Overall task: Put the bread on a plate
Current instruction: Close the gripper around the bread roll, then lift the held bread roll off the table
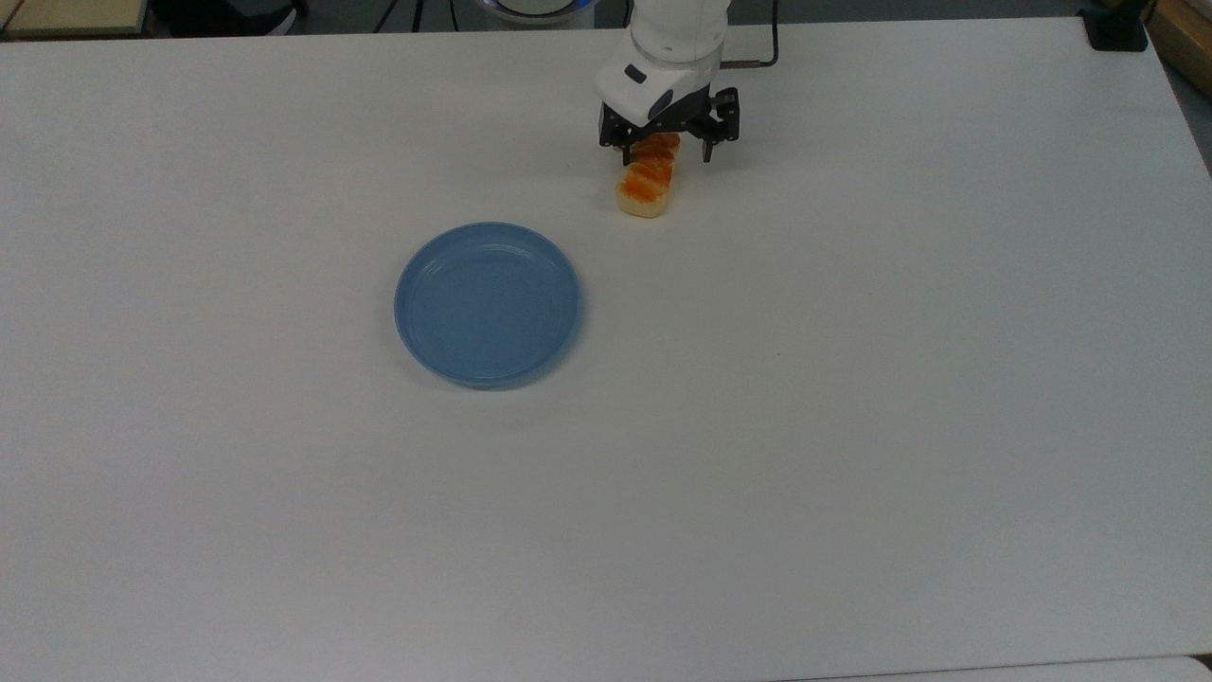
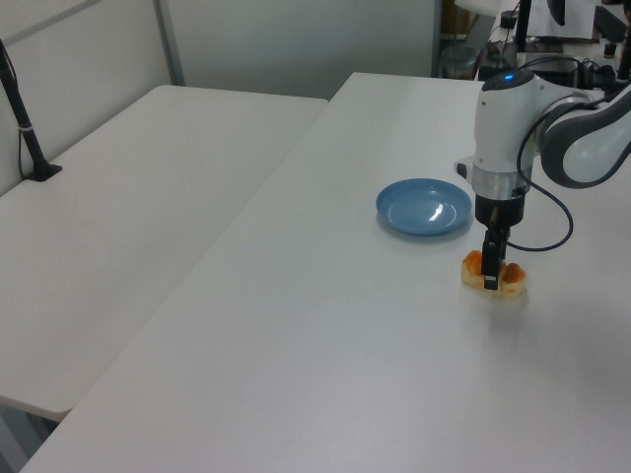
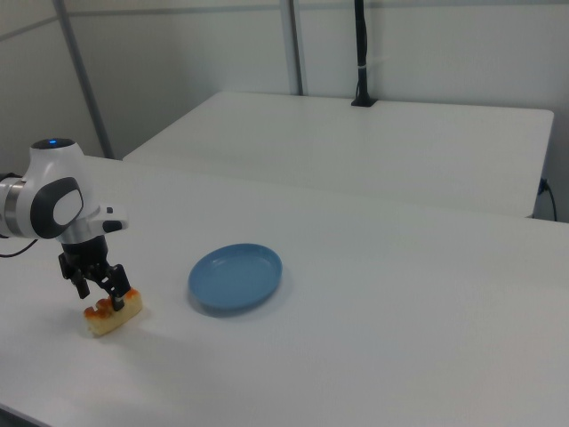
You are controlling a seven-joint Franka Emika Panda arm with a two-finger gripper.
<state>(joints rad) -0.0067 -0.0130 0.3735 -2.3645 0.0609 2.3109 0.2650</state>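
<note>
The bread (image 1: 645, 189) lies on the white table, an oblong roll with an orange-brown top, up and to the right of the light-blue plate (image 1: 487, 303) in the top view. My gripper (image 1: 666, 156) has come down over the bread's far end, open, with one finger on each side of the roll and a gap to each. In the left view the gripper (image 2: 490, 278) stands upright in front of the bread (image 2: 514, 285), with the plate (image 2: 424, 207) just beyond. The right view has the gripper (image 3: 101, 297) on the bread (image 3: 116, 318), left of the plate (image 3: 236, 277).
The white table (image 1: 852, 426) stretches wide around the plate. A black clamp (image 1: 1115, 28) sits at its far right corner in the top view. A second white table (image 2: 128, 197) with a black post (image 2: 25, 128) adjoins in the left view.
</note>
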